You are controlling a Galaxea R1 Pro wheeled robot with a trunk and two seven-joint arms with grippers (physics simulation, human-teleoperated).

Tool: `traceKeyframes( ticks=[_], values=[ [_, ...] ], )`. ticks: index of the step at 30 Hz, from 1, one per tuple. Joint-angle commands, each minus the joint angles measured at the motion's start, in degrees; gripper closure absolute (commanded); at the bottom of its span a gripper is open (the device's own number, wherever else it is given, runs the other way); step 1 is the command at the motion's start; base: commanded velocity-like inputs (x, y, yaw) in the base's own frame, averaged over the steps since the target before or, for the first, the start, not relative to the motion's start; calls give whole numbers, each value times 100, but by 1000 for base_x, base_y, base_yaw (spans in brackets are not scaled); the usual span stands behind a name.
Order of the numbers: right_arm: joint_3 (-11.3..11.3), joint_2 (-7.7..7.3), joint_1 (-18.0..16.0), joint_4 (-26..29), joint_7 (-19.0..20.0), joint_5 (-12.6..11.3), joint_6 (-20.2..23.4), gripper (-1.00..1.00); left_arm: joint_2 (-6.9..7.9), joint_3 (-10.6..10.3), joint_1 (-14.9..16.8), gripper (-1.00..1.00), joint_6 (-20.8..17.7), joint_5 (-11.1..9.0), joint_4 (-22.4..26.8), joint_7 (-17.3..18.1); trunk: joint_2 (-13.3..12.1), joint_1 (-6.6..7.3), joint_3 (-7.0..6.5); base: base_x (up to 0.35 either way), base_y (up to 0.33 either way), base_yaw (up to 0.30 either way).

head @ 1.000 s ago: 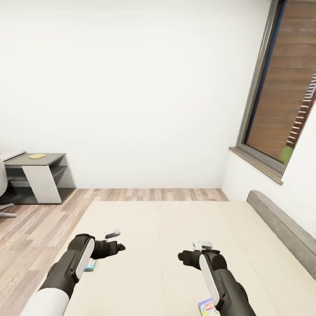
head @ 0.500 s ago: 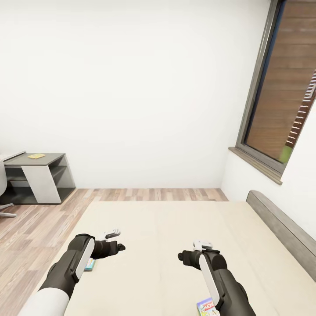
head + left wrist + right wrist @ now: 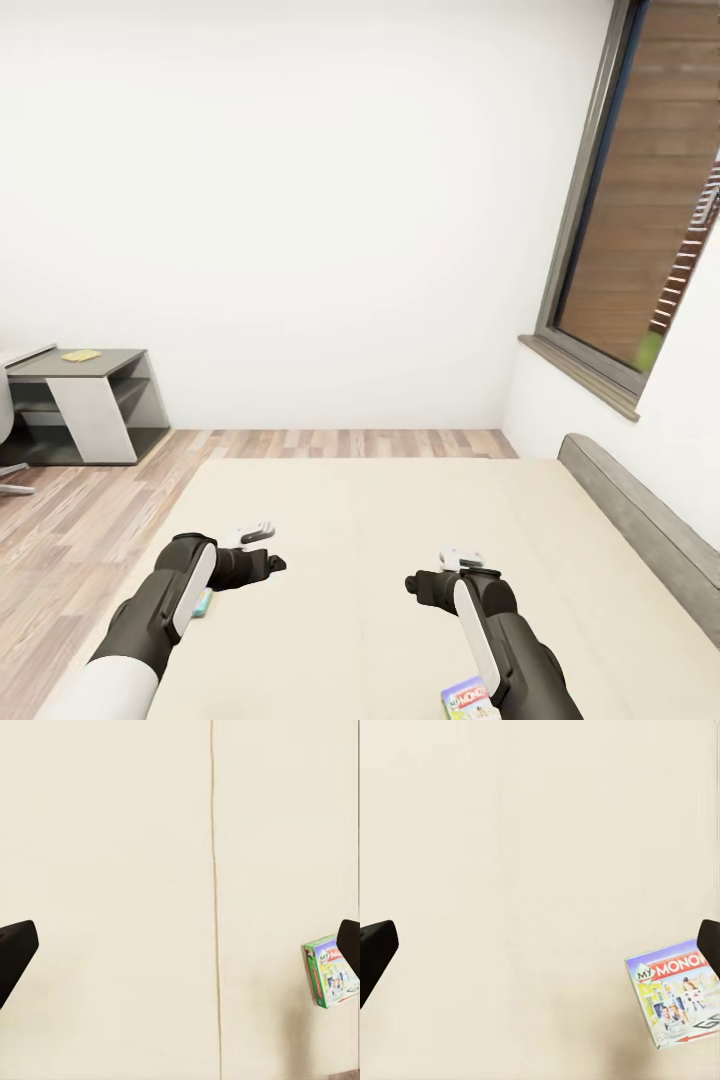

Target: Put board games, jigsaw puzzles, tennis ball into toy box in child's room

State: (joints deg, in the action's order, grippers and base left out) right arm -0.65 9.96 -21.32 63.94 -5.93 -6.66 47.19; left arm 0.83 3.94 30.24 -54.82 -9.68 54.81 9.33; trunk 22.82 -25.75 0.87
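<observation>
Two board games lie on the beige bed [image 3: 360, 560]. A green-edged one [image 3: 203, 602] peeks out beside my left forearm. A My Monopoly box [image 3: 468, 698] lies near my right forearm, and its cover [image 3: 675, 991] is plain in the right wrist view. My left gripper [image 3: 272, 565] and right gripper [image 3: 412, 582] hover over the mattress, both open with nothing between their dark fingertips [image 3: 15, 952] [image 3: 375, 949]. The toy box is out of view.
A grey desk [image 3: 95, 385] stands at the far left on the wooden floor, with a flat yellow item [image 3: 82, 355] on top. A chair's edge [image 3: 6, 420] shows beside it. The grey headboard [image 3: 640, 530] and a window [image 3: 650, 200] are at the right.
The whole picture has shifted slightly, so the camera has moved a little. Both arms keep the same pose over the bed, and the board games lie where they were.
</observation>
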Motion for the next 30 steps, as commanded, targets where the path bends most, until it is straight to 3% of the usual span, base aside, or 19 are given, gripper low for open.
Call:
traceKeyframes(
  ticks=[1, 9, 23, 30],
  values=[
    [-5, 3, -4, 5, -51, -62, 18, -100, -9, 10, 2, -100, -29, -8, 4, 13, 10, -3, 9, 0, -219, 0],
    [-5, 3, -4, 5, -54, -61, 18, -100, -22, 10, 0, -100, -29, -5, 2, 14, 10, -3, 9, 0, -186, 0],
    [-5, 3, -4, 5, -55, -63, 18, -100, -23, 10, 0, -100, -29, 0, 4, 14, 10, -3, 9, 0, -28, 0],
    [-5, 3, -4, 5, -56, -63, 18, -100, -22, 10, 0, -100, -29, -1, 4, 8, 10, -3, 9, 0, -207, 0]
  ],
)
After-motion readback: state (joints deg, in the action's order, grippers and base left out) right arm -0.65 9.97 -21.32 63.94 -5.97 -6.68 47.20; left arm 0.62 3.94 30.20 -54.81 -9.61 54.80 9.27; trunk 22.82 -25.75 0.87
